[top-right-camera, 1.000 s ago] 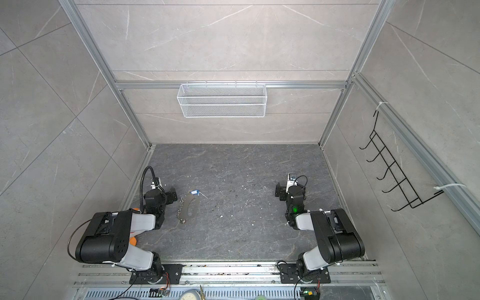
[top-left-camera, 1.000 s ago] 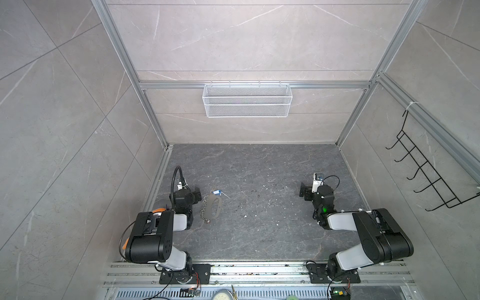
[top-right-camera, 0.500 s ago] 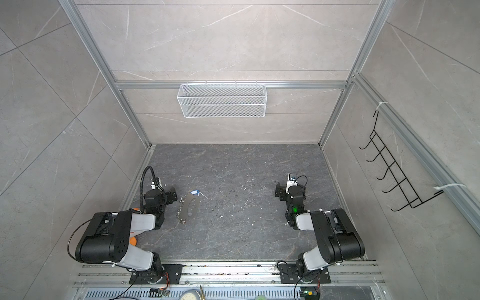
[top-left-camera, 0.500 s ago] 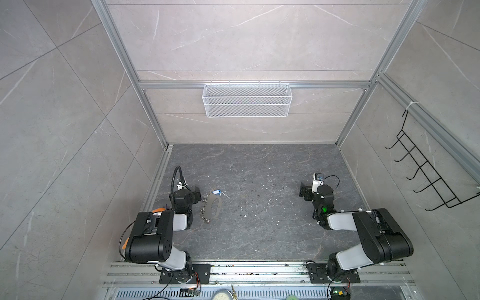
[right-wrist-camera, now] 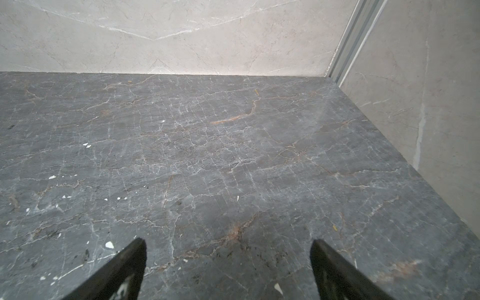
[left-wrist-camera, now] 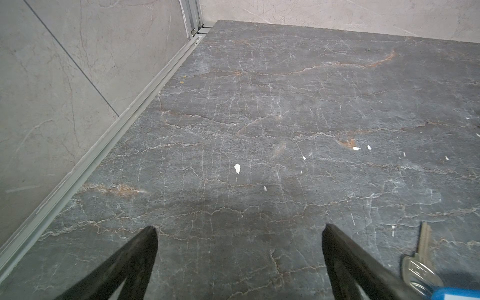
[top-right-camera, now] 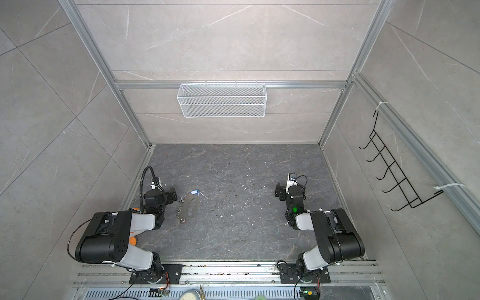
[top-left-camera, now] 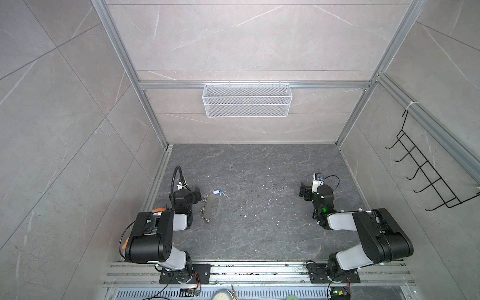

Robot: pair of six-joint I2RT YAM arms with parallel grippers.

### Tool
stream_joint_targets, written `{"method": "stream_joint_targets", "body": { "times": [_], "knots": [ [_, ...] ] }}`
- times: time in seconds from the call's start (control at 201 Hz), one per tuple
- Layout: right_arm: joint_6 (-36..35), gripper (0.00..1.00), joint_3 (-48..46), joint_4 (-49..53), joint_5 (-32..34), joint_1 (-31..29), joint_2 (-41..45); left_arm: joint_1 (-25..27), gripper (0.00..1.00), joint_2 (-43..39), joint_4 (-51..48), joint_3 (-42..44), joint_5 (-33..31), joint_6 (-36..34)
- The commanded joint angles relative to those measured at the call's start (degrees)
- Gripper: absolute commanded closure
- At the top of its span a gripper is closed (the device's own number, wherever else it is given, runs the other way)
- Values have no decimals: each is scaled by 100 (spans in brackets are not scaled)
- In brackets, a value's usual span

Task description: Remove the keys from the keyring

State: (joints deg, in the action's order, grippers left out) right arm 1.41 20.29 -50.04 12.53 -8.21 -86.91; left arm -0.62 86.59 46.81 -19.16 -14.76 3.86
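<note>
The keyring [top-left-camera: 213, 207] is a flat grey plate with an oval hole, lying on the dark floor with its silver chain [top-left-camera: 205, 211] curled along its left side; both top views show it [top-right-camera: 191, 207]. A key with a blue tag [top-left-camera: 217, 192] lies at its far end. In the left wrist view that silver key [left-wrist-camera: 422, 249] and blue tag [left-wrist-camera: 457, 294] lie beside one finger. My left gripper [top-left-camera: 197, 194] [left-wrist-camera: 239, 228] is open and empty, just left of the keyring. My right gripper [top-left-camera: 304, 191] [right-wrist-camera: 228, 241] is open and empty, far to the right.
A white wire basket [top-left-camera: 246, 100] hangs on the back wall and a black hook rack [top-left-camera: 426, 176] on the right wall. Aluminium rails [left-wrist-camera: 109, 140] edge the floor by the walls. Small white flecks [left-wrist-camera: 237, 167] dot the floor.
</note>
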Motion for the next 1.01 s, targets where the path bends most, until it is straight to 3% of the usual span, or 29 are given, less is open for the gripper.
{"method": "stream_joint_targets", "body": {
  "times": [0.0, 0.08, 0.184, 0.334, 0.488, 0.593, 0.643, 0.688, 0.737, 0.757, 0.807, 0.867, 0.942, 1.001],
  "knots": [
    [-81, 1, -18, -150, -67, 29, -19, -14, 0, -63, 338, -62, 17, -144],
    [-114, 1, -34, -158, -41, 22, 52, -12, 0, -98, 386, -60, -8, -178],
    [-138, 1, 4, 209, -32, 16, 393, -10, 0, -604, -607, -358, 339, -262],
    [-1, 1, 558, 1807, 168, -62, 911, -16, 0, -1122, -1618, -742, 68, -151],
    [377, 1, 1071, 2983, 541, -184, 1180, -13, 0, -1697, -1861, -817, 6, 253],
    [839, 1, 1202, 3376, 1141, -345, 1553, -15, 0, -1989, -1660, -875, -180, 1090],
    [1342, 1, 1230, 3529, 1347, -347, 1721, -11, 0, -2032, -1784, -1010, -489, 1816],
    [1817, 1, 1253, 3655, 1430, -332, 1884, -15, 0, -2100, -2681, -1275, -929, 2876],
    [1983, 1, 1147, 3452, 905, -306, 2082, -41, 0, -2197, -4267, -1734, -1454, 4499],
    [1942, 1, 1039, 3198, 516, -286, 2151, -59, 0, -2222, -4655, -1883, -1466, 4841],
    [1975, 1, 781, 2606, -298, -241, 2275, -91, 0, -2246, -4656, -2012, -1135, 4666],
    [2349, 1, 672, 2427, -763, -202, 2332, -92, 0, -2312, -4567, -2016, -770, 4716],
    [3238, 0, 1170, 3759, -555, -188, 2238, -87, 0, -2524, -4289, -1811, -534, 4921],
    [2961, 0, 1786, 4543, -935, -164, 1915, -91, 0, -2813, -3939, -1541, -333, 5063]
  ]
}}
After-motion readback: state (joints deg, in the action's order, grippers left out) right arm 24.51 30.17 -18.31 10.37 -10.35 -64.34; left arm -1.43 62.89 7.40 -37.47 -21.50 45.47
